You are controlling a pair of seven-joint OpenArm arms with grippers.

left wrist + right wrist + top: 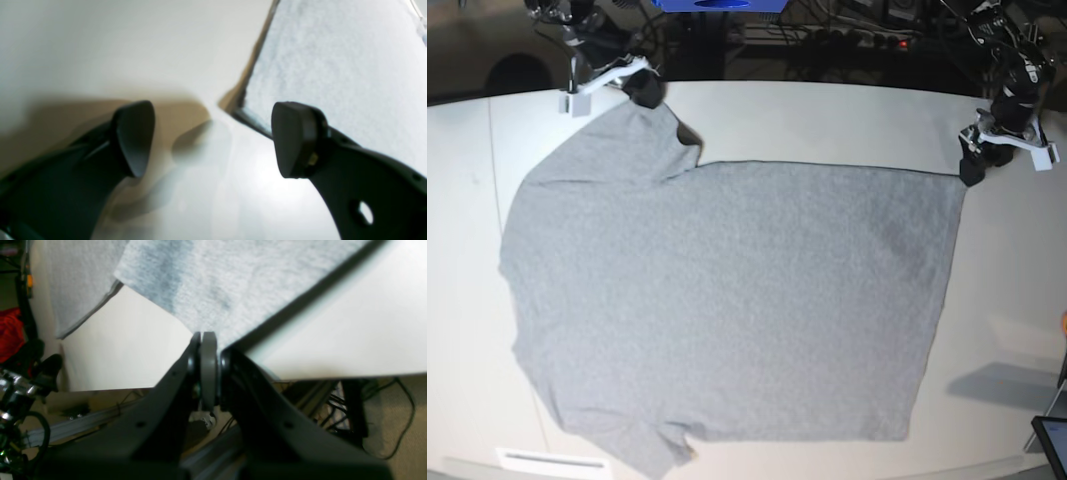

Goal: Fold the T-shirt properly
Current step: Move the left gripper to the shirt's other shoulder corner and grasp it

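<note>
Right tool (208, 350) clenched on T-shirt (727, 300) sleeve; left tool (213, 140) released, raised beside hem corner.

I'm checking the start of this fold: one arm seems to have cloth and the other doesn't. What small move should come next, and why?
Probably ease the left gripper forward and close it on the T-shirt corner. Its jaws stand wide open with only bare table between them, the hem corner just ahead beside one finger, while the right gripper is already shut on a sleeve edge. Both corners should be held before any lift.

A white table (827, 110) carries the work, with a tangle of black cables (383, 413) on the beige floor beyond its edge.
</note>
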